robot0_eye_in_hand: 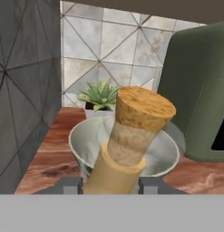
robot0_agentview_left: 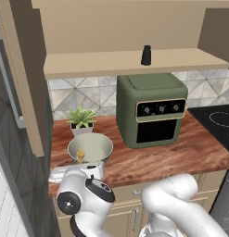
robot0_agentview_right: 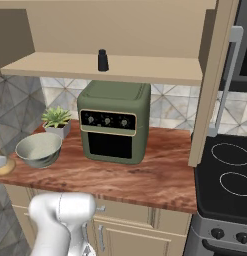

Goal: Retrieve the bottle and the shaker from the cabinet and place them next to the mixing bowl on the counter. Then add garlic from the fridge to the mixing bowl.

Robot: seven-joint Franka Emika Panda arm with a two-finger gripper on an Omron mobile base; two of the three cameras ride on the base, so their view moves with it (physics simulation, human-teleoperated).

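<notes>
**A:** Where does your end effector (robot0_eye_in_hand: 111, 185) stand?

**B:** You have it closed on the bottle (robot0_eye_in_hand: 127, 140), a tan body with a cork stopper. In the hand view your two dark fingertips (robot0_eye_in_hand: 70, 185) sit on either side of the bottle's body. The bottle leans a little to the right in that view, though that view rolls with the hand, so you can't take the lean as true.

**A:** And where is that over the table?

**B:** At the front left corner of the table (robot0_agentview_left: 181, 157). In the left base view the bottle's top (robot0_agentview_left: 81, 155) shows just in front of the mixing bowl (robot0_agentview_left: 90, 147), at its near rim. Whether the bottle touches the table is hidden by your arm; it may be just above it.

**A:** What lies around the bowl?

**B:** The mixing bowl is pale grey-green and sits near the table's left end. Behind it, towards the back left corner, stands a small potted plant (robot0_agentview_left: 81, 120) in a white pot. To the right of both, about mid-table, is a dark green countertop oven (robot0_agentview_left: 151, 109) with three knobs. A black cooktop (robot0_agentview_right: 230, 170) lies beyond the table's right end.

**A:** The shaker?

**B:** The dark shaker (robot0_agentview_left: 146, 55) stands upright on the cabinet shelf (robot0_agentview_left: 97, 62), above the oven, well apart from the bowl.
</notes>
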